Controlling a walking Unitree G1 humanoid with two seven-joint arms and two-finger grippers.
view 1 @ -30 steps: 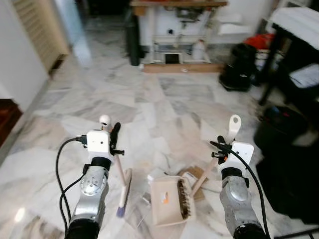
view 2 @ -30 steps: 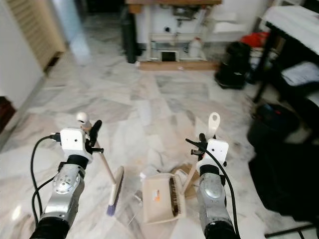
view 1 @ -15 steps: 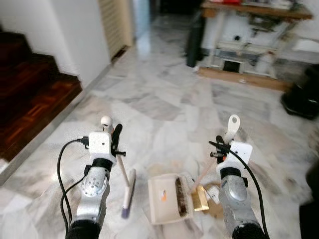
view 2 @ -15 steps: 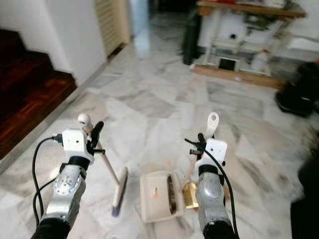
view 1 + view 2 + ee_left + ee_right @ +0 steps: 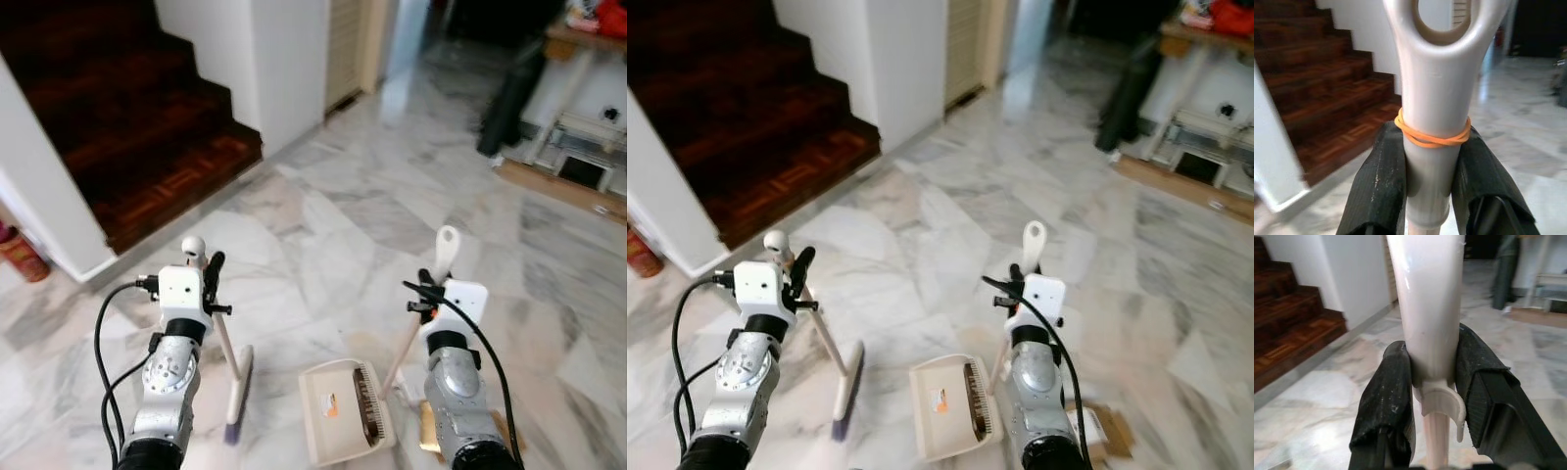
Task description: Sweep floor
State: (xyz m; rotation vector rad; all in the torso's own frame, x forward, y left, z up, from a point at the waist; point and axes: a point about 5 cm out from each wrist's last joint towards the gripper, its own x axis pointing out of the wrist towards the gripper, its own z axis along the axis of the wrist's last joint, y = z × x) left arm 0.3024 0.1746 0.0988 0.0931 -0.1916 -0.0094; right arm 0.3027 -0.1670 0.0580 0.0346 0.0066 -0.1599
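Dark wooden stairs (image 5: 127, 117) rise at the far left beside a white wall (image 5: 284, 49). The left hand (image 5: 1427, 171) is clamped on the broom (image 5: 233, 377) handle, an orange rubber band (image 5: 1432, 134) around it; the brush head rests on the marble floor (image 5: 392, 206). Just right of it lies the dustpan (image 5: 343, 411), its handle gripped by the right hand (image 5: 1432, 396). A flattened cardboard piece (image 5: 1097, 431) lies beside the right arm. Far right stands a table (image 5: 1215, 39).
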